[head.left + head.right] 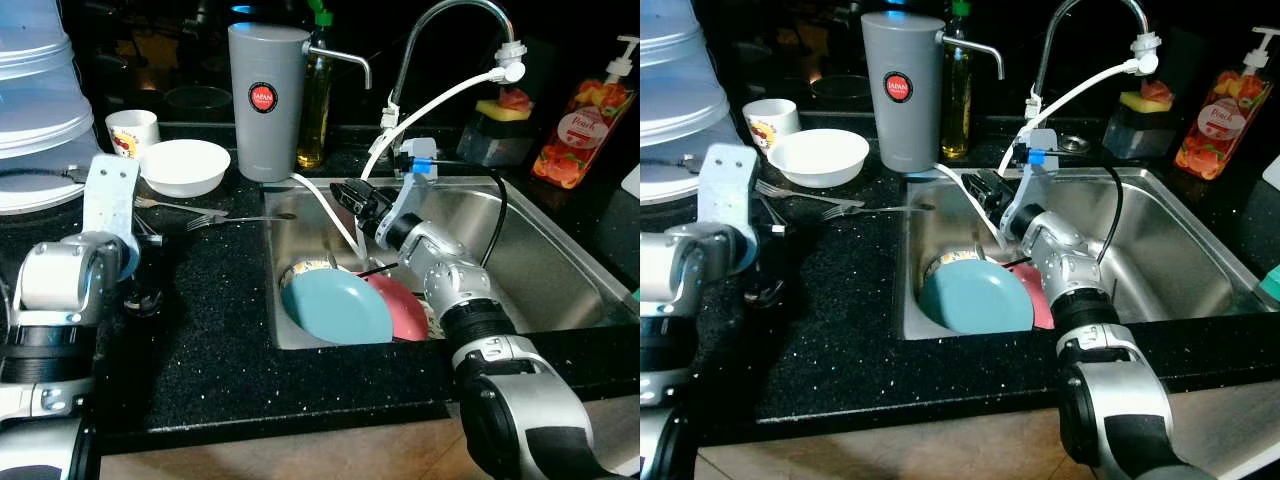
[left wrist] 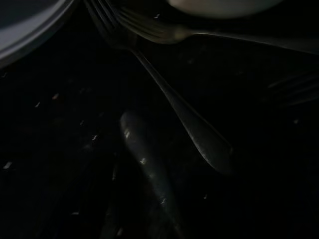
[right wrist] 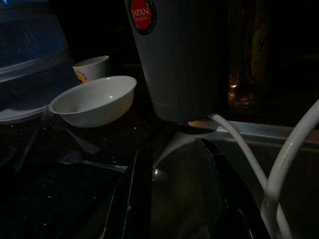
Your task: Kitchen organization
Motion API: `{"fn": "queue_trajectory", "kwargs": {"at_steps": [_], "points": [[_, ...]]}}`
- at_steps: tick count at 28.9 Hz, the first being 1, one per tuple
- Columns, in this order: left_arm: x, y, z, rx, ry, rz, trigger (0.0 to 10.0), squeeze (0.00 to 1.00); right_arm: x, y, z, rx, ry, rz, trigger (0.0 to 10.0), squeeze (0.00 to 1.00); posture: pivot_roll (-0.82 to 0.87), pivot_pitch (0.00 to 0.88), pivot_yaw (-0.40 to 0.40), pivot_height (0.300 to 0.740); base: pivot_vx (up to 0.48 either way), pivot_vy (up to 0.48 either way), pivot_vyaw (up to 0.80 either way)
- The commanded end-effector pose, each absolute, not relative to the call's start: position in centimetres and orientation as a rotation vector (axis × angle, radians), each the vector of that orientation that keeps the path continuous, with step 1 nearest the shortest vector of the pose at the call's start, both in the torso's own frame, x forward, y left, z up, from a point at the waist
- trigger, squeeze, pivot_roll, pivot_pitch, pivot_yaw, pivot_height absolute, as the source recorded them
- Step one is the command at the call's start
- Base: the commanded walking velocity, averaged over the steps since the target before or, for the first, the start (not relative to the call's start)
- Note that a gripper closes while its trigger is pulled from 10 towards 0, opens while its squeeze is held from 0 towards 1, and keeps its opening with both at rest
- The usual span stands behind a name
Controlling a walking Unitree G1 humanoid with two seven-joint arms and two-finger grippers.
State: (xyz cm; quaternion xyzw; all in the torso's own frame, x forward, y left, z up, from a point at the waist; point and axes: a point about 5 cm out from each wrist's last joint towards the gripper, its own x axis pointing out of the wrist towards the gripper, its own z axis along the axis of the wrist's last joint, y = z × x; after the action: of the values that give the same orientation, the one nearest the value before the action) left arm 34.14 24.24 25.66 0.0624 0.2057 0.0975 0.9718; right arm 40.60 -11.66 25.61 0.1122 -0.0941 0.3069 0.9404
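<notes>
1. Right wrist view: right gripper [image 3: 174, 164] has its two black fingers [image 3: 137, 189] spread apart, nothing between them, aimed over the sink's far-left corner toward the white ceramic bowl [image 3: 94, 99] and tall grey plastic water filter jug [image 3: 174, 55].
2. Head views: same gripper [image 1: 355, 200] hangs above the stainless steel sink [image 1: 560, 250], just beside the thin white hoses [image 1: 330, 215] running down from the chrome faucet [image 1: 450, 20].
3. Left gripper [image 2: 149, 169] sits low over the black speckled counter [image 1: 210, 330], close to two metal forks [image 2: 199, 129]; too dark, can't tell its finger state.
4. Risk: right fingers snag a hose on any move and tug the jug or faucet fitting. Left arm could knock the forks.
5. Containers: sink holds a round teal plate [image 1: 335, 305] overlapping a pink plate [image 1: 405, 305], plus a patterned bowl or cup edge behind. White bowl looks empty. Small printed white cup [image 1: 132, 130] behind it, contents unclear.
</notes>
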Motion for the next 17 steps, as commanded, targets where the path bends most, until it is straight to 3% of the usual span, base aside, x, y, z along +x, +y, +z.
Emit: {"fn": "queue_trajectory", "kwargs": {"at_steps": [1, 7, 12, 17], "points": [[33.6, 24.8, 24.7, 0.140, 0.493, 0.257, 10.0, 0.03, 40.6, -12.1, 25.4, 0.252, -0.183, 0.616, 10.0, 0.00, 0.10, 0.055, -0.055, 0.740, 0.000, 0.000, 0.00], [33.4, 24.8, 24.0, 0.101, 0.539, 0.250, 10.0, 0.03, 40.6, -11.8, 25.3, 0.237, -0.178, 0.629, 10.0, 0.00, 0.10, 0.062, -0.058, 0.740, 0.000, 0.000, 0.00], [33.3, 23.8, 22.6, -0.128, 0.612, 0.133, 10.0, 0.00, 40.6, -11.6, 25.4, 0.217, -0.180, 0.642, 10.0, 0.00, 0.10, 0.067, -0.057, 0.740, 0.000, 0.000, 0.00], [33.2, 23.2, 21.5, -0.203, 0.655, 0.073, 10.0, 0.00, 40.5, -11.6, 25.4, 0.214, -0.180, 0.644, 10.0, 0.00, 0.10, 0.068, -0.055, 0.740, 0.000, 0.000, 0.00]]}}
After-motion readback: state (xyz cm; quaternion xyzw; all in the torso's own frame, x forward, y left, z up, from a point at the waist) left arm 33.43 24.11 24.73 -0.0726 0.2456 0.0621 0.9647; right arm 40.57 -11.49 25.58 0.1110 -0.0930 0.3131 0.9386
